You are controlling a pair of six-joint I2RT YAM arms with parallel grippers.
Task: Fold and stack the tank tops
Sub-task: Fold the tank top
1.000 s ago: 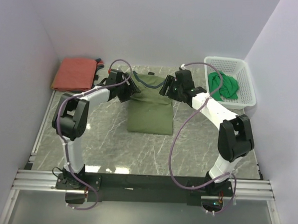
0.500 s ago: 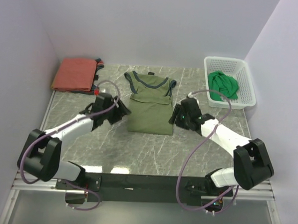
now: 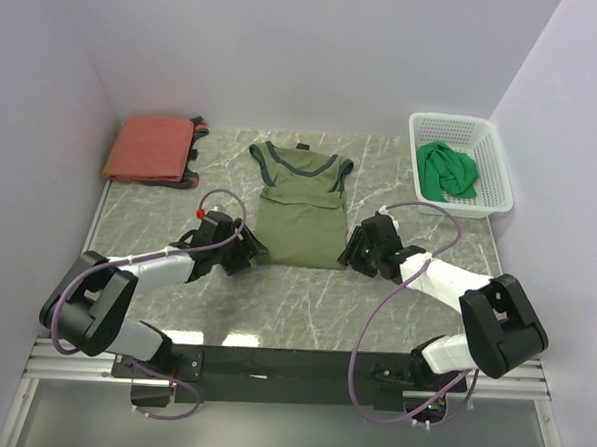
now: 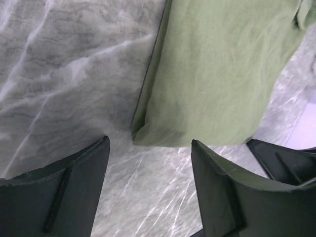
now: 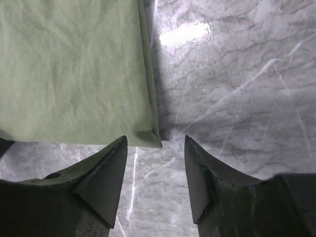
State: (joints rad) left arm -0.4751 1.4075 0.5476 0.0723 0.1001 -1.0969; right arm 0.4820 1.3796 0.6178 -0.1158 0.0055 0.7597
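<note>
The olive green tank top [image 3: 299,212] lies flat mid-table, its navy-trimmed neck at the far end and its hem toward me. My left gripper [image 3: 251,251] is low at the hem's near left corner and stands open; in the left wrist view that corner of the olive top [image 4: 222,74] sits just ahead of the left gripper [image 4: 150,143]. My right gripper [image 3: 355,250] is open at the near right corner, and the olive top [image 5: 74,69] ends just before the right gripper [image 5: 155,140]. The rust-red top [image 3: 152,148] lies folded at the far left. A bright green top [image 3: 449,171] is bunched in the basket.
The white mesh basket [image 3: 492,199] stands at the far right against the side wall. Walls close off the table on the left, right and far sides. Bare marble table [image 3: 304,304] lies between the olive top's hem and the arm bases.
Both grippers have drawn back from the olive top's far shoulder end to its near hem corners and come down low. The top's upper part now lies spread flat.
</note>
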